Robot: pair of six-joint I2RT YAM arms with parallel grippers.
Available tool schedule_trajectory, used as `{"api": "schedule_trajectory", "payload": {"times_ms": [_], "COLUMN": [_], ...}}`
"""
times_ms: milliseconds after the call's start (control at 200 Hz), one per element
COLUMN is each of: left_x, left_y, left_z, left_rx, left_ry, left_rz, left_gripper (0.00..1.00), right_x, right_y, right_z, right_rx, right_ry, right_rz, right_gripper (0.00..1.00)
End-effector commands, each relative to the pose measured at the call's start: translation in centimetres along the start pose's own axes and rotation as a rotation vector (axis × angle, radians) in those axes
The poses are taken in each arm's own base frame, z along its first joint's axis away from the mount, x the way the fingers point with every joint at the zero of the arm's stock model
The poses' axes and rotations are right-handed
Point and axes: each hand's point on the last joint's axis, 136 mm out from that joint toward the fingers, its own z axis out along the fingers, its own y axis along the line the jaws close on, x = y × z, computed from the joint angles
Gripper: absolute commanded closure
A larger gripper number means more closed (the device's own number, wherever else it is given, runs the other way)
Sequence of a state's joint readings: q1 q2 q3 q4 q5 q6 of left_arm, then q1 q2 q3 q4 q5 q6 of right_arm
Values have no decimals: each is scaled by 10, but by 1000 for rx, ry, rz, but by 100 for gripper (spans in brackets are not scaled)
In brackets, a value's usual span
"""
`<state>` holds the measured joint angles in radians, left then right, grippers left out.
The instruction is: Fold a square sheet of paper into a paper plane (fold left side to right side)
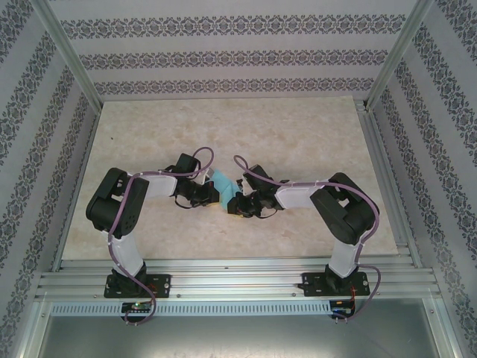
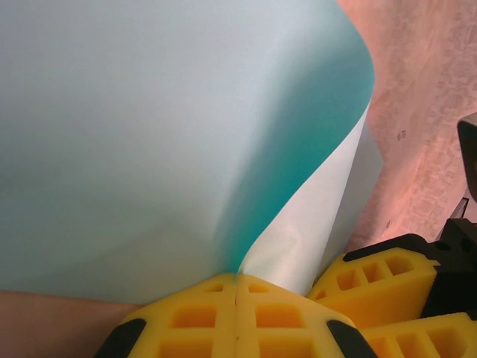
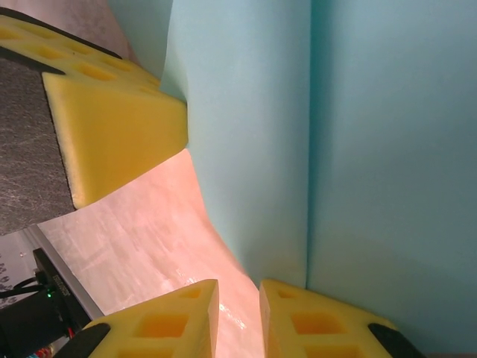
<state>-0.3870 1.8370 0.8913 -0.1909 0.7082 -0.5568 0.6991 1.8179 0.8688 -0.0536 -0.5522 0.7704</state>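
The square sheet of paper (image 1: 221, 183) is turquoise and stands bent up off the table between the two grippers at mid-table. In the left wrist view the sheet (image 2: 149, 134) curls over itself, and my left gripper (image 2: 236, 277) is shut on its lower edge, yellow pads pressed together. My right gripper (image 3: 238, 287) is open by a narrow gap, through which the table shows. The sheet (image 3: 373, 149), with a straight vertical crease, rises just beyond its right finger (image 3: 313, 321); its curved edge runs down beside that finger. No paper plane shape is visible.
The pale marbled tabletop (image 1: 223, 127) stretches behind the grippers, ringed by aluminium rails and patterned walls. The right gripper's yellow fingers (image 2: 380, 276) sit close beside the left one; the left gripper's finger (image 3: 112, 127) shows in the right wrist view.
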Motion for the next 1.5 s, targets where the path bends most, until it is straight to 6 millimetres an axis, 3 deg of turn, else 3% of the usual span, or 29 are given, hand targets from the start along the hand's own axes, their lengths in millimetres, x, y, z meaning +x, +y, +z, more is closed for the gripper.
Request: {"api": "schedule_trajectory", "payload": {"times_ms": [0, 245, 470, 869, 1494], "left_x": [-14, -13, -14, -13, -3], "left_y": [-7, -7, -9, -10, -1], "left_z": [-8, -6, -7, -7, -4], "left_rx": [-9, 2, -1, -2, -16], "left_ry": [-44, -31, -28, -2, 23], "left_rz": [42, 48, 58, 77, 63], "left_gripper": [100, 100, 100, 100, 100], "right_x": [0, -10, -23, -8, -8], "right_y": [0, 4, 1, -33, -33], "right_z": [-8, -18, -23, -9, -10], "right_rx": [-16, -43, -33, 86, 101], "right_ry": [-21, -59, -102, -40, -32], "right_rz": [20, 23, 35, 94, 80], "right_gripper": [76, 74, 64, 63, 63]}}
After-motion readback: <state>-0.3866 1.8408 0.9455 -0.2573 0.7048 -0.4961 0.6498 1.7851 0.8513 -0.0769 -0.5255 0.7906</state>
